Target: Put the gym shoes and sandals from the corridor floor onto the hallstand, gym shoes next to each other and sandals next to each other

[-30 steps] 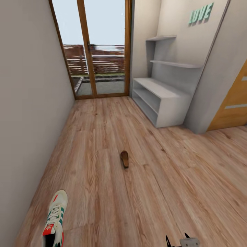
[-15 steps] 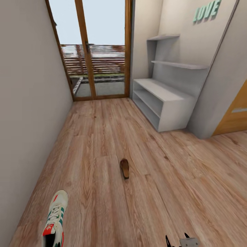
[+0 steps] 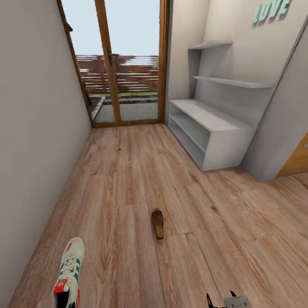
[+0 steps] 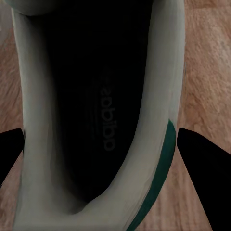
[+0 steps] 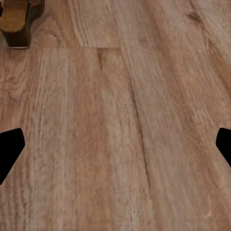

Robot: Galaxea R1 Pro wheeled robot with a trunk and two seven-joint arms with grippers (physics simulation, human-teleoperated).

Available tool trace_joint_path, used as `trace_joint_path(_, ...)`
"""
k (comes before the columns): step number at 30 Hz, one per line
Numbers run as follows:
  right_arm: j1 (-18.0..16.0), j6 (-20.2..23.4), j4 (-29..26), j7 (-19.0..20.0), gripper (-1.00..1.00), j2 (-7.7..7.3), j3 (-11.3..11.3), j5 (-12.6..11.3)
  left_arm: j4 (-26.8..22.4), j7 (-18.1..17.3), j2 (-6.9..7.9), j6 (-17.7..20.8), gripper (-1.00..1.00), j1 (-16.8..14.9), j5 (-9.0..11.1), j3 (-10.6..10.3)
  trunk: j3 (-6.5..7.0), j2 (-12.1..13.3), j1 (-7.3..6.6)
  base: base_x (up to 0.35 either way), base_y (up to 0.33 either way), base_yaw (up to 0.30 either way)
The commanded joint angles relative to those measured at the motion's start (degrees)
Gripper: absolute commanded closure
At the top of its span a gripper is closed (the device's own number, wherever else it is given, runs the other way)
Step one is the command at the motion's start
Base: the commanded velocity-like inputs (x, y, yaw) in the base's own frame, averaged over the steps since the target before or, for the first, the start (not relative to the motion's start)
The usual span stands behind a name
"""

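At the far left of the head view, a gym shoe [image 3: 68, 273] is seen at the same spot of the picture as in the earlier frames, although the rest of the scene has shifted. In the left wrist view it [image 4: 96, 115] is clamped by the left tool [image 4: 103, 154], a dark finger on either side of its dark opening. On the corridor floor [image 3: 128, 179] a sandal [image 3: 157, 223] is seen lower in the picture than one second ago, so the camera has advanced. The right tool [image 5: 115, 147] is held wide over bare planks, with the sandal [image 5: 17, 19] at the frame's corner. The hallstand [image 3: 214, 132], against the right wall, is shown larger and further right than before.
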Motion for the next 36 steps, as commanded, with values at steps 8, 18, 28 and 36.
trace_joint_path(8, 0.0, -0.2, 0.0, -0.1, -1.0, 0.04, -0.3, 0.5, 0.0, 0.0, 0.02, -0.2, 1.0, 0.0, 0.4, -0.2, -0.2, 0.0, 0.02, 0.338, 0.0, 0.23)
trace_joint_path(18, 0.0, -0.2, 0.0, -0.1, -1.0, 0.04, -0.4, 0.5, 0.0, 0.0, 0.02, -0.2, 1.0, 0.0, 0.4, -0.2, -0.35, 0.0, 0.02, 0.336, 0.06, 0.201)
trace_joint_path(28, 0.0, -0.2, 0.0, -0.1, -1.0, 0.08, -0.4, 0.5, 0.0, -0.1, -0.06, -0.2, 1.0, 0.0, 0.4, -0.2, -0.37, 0.0, 0.02, 0.301, 0.119, 0.023)
trace_joint_path(36, 0.0, 0.1, 0.0, 0.1, -1.0, 0.13, -0.3, 0.6, -0.4, -0.7, -0.06, -0.1, 1.0, -0.1, -0.1, -0.6, -0.37, 0.0, 0.02, 0.057, 0.013, 0.001)
